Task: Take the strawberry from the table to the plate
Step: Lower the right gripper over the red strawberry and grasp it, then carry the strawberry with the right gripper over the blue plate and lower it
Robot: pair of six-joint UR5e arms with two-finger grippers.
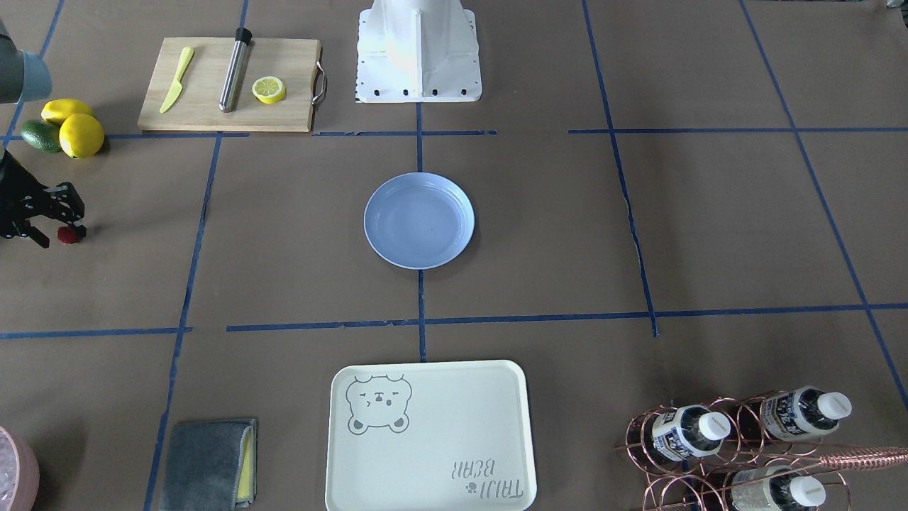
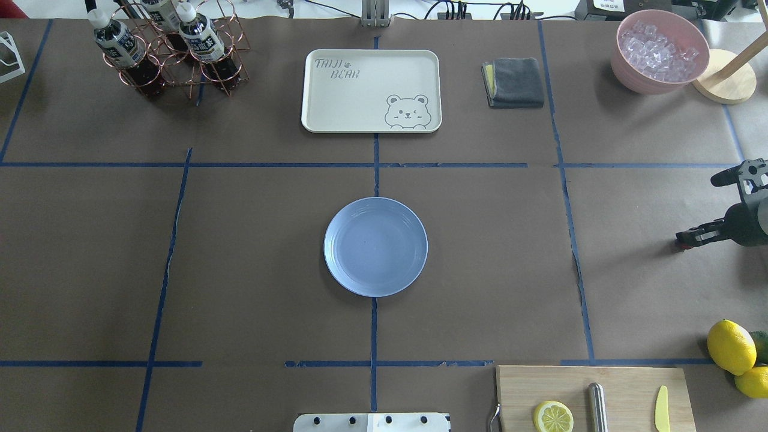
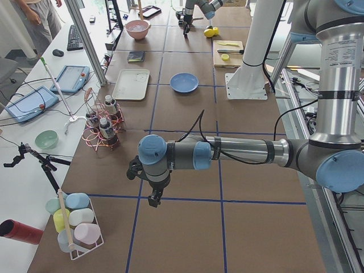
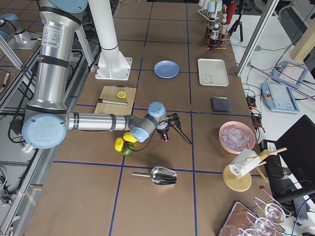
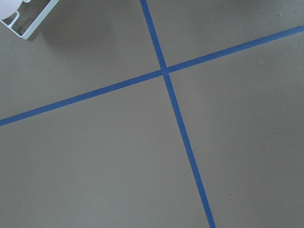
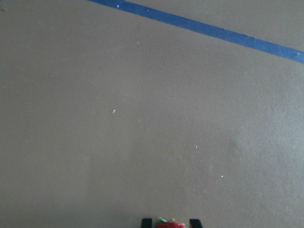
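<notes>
route strawberry [image 1: 68,235] → plate [image 1: 418,221]: open table [image 1: 284,234] | lemons [image 1: 81,135], cutting board [image 1: 206,85]: robot-side, off route

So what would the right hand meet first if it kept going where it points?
Probably the table: the right hand sees only taped paper ahead in its wrist view. If level, the plate; tilt unclear.

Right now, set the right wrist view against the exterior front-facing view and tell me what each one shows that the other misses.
Only the right wrist view: the strawberry up close between the right gripper's two black fingertips; whether they touch it cannot be told. Only the front-facing view: the empty blue plate mid-table, the bear tray, the cutting board, the lemons. Both: the strawberry at the gripper, the brown table, blue tape lines.
</notes>
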